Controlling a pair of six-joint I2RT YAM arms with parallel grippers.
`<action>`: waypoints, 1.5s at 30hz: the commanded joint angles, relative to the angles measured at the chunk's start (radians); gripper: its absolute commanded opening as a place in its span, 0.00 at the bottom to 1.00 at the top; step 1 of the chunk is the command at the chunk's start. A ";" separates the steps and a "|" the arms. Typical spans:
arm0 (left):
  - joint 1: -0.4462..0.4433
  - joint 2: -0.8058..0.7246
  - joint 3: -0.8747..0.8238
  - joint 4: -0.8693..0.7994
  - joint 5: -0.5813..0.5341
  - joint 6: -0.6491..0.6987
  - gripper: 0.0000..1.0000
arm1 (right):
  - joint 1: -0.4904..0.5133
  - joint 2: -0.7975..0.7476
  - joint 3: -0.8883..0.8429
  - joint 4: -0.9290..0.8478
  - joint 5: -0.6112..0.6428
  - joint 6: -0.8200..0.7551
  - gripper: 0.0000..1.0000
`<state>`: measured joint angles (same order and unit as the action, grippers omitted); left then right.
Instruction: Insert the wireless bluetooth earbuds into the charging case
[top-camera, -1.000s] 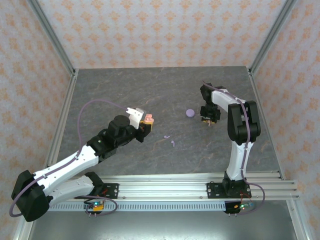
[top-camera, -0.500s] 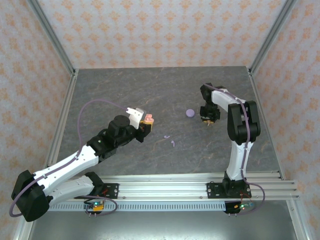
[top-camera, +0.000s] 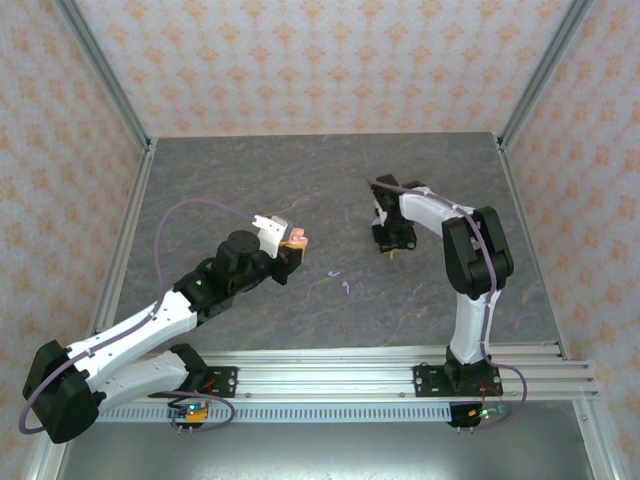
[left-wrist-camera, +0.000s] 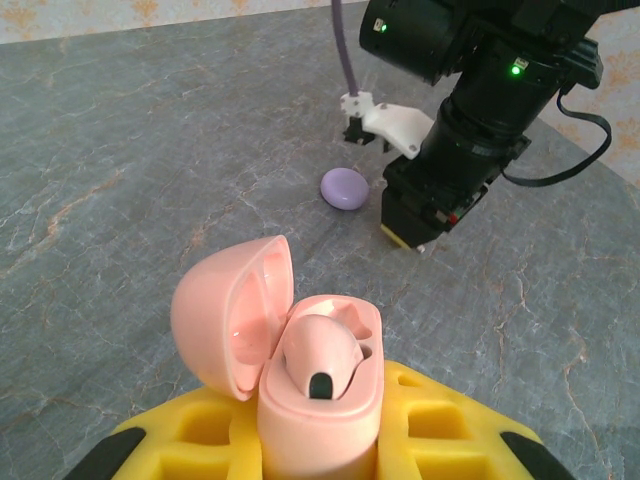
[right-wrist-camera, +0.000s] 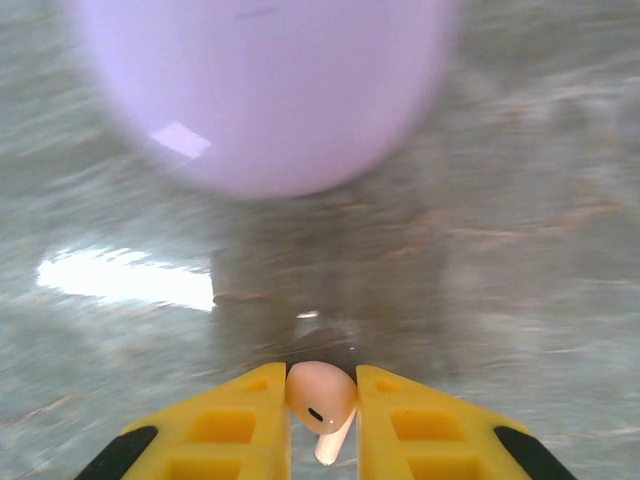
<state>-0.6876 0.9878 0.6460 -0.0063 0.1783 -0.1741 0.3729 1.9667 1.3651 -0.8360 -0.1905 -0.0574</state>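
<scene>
Pink earbud (right-wrist-camera: 320, 395) pinched thinly in your right gripper (right-wrist-camera: 322, 380); brushing the lilac case (right-wrist-camera: 265, 90) just ahead could dislodge it. Left gripper (left-wrist-camera: 322, 405) grips the pink case (left-wrist-camera: 228, 320).

Two charging cases are shown: one pink charging case (left-wrist-camera: 320, 430) and one lilac charging case (left-wrist-camera: 345, 188). Four earbuds are counted. Two are pale pink, marked as first pink earbud (left-wrist-camera: 318, 352) and second pink earbud (right-wrist-camera: 320, 392). Two are lilac, marked as first lilac earbud (top-camera: 335, 273) and second lilac earbud (top-camera: 346, 287). Two robot arms are present, marked as left arm (top-camera: 150, 320) and right arm (top-camera: 470, 270).
</scene>
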 joint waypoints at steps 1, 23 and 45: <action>-0.007 -0.021 0.014 -0.019 -0.002 0.002 0.03 | 0.026 -0.038 -0.016 0.011 -0.039 -0.070 0.21; -0.006 -0.029 0.022 -0.033 -0.003 0.005 0.03 | 0.038 -0.083 -0.032 0.048 -0.032 0.271 0.47; -0.007 -0.012 0.026 -0.024 0.002 0.004 0.04 | 0.042 -0.003 -0.001 0.006 0.003 0.317 0.37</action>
<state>-0.6876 0.9771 0.6460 -0.0196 0.1783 -0.1741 0.4118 1.9430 1.3411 -0.7998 -0.2085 0.2485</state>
